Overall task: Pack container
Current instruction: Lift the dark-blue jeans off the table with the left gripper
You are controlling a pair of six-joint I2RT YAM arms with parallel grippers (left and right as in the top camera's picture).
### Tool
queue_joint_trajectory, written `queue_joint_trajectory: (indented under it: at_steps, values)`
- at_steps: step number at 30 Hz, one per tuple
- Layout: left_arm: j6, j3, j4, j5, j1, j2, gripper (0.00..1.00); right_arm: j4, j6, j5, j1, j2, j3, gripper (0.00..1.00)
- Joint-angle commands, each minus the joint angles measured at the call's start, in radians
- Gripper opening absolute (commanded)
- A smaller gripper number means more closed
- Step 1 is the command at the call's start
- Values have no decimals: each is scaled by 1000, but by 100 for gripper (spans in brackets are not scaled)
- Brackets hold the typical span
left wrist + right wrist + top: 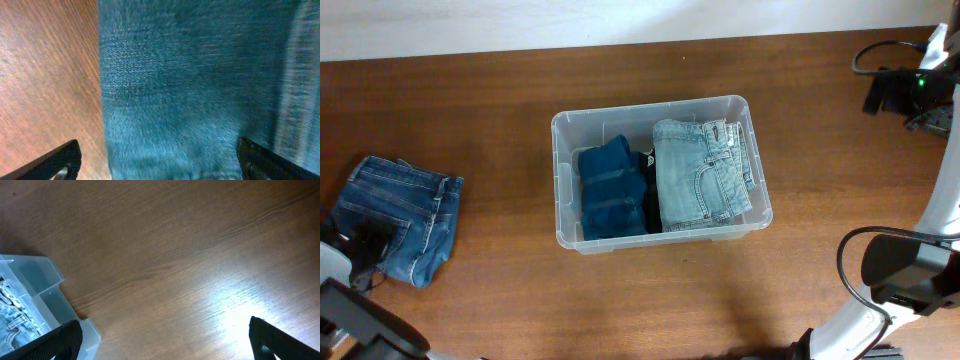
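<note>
The clear container [565, 190] stands mid-table. It holds folded dark blue jeans [612, 188] on the left and light blue jeans [705, 172] on the right, with something black between them. Another folded pair of blue jeans [415, 215] lies on the table at the far left. My left gripper [368, 250] is open over the near end of that pair. The left wrist view shows the denim [190, 85] between its spread fingers [160, 167]. My right gripper [165, 345] is open and empty above bare table, beside a corner of the container [47, 297].
The wooden table [470, 100] runs to a white wall at the back. Black cables and hardware [905, 90] sit at the far right corner. The right arm's black and white links [905, 280] stand at the front right.
</note>
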Motion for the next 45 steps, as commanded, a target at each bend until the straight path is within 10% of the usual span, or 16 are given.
queue_joint_trajectory:
  at_steps: [1, 22, 23, 24, 26, 30, 34, 45]
  values:
    - [-10, -5, 11, 11, 5, 63, 99, 0, 4, 12, 0, -8, 4, 98]
    - [-6, -5, 3, 76, 5, 152, 81, 0, 4, 12, 0, -8, 4, 98]
    - [-6, -5, 2, 79, 5, 152, 73, 0, 4, 12, 0, -8, 4, 98]
    - [-6, -5, 2, 83, 5, 152, 39, 0, 4, 12, 0, -8, 4, 98]
    - [-6, -5, 2, 83, 5, 152, 29, 0, 4, 12, 0, -8, 4, 99]
    - [-6, -5, 2, 82, 5, 152, 31, 0, 4, 12, 0, -8, 4, 99]
    - [-6, -5, 2, 81, 5, 152, 75, 0, 4, 12, 0, -8, 4, 98]
    - [-6, -16, 27, 78, 5, 152, 74, 0, 4, 12, 0, -8, 4, 99]
